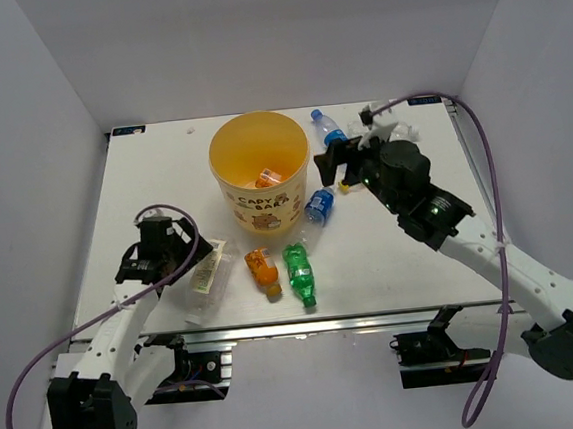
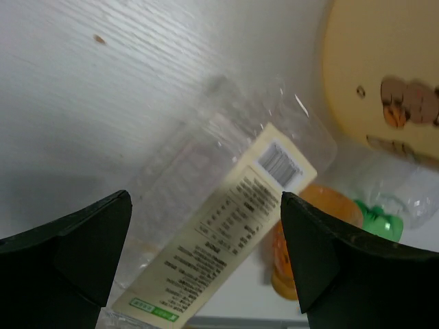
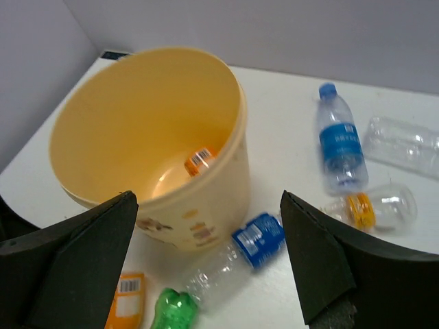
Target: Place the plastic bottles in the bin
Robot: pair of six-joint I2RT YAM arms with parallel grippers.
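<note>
**Left jaws are lining up over a pale-labelled bottle; right jaws are hanging empty by the bin**

A white surface (image 1: 391, 266) is carrying a round yellow bin (image 1: 266, 208) with a cartoon print, standing upright near the middle. One small orange-labelled bottle (image 3: 200, 160) is lying at the bottom of the bin. The other bottles are lying on their sides outside it. In front of the bin are a clear pale-labelled bottle (image 1: 204, 273), an orange bottle (image 1: 262, 269) and a green bottle (image 1: 299, 274). A blue-labelled bottle (image 1: 318, 206) is lying just beside the bin's right wall. Behind and to the right are a second blue-labelled bottle (image 1: 327, 129), a yellow-labelled bottle (image 3: 374, 208) and a plain clear bottle (image 3: 405, 140).

The left jaws are standing wide apart above the pale-labelled bottle, holding nothing. Whether they are touching it cannot be told. The right jaws are also wide apart and empty, hovering beside the bin's right rim.

The step in hand is probably the left arm's pickup. The bottle is lying diagonally under the jaws, so turning the wrist to cross its long axis squarely would likely help. Coming down around the labelled middle looks best. The thin clear plastic will probably flex and slip, so a gentle, centred squeeze seems wise. The orange bottle is lying near, so a straight lift should avoid nudging it. Letting go is safest once the bottle is well inside the bin's rim.
</note>
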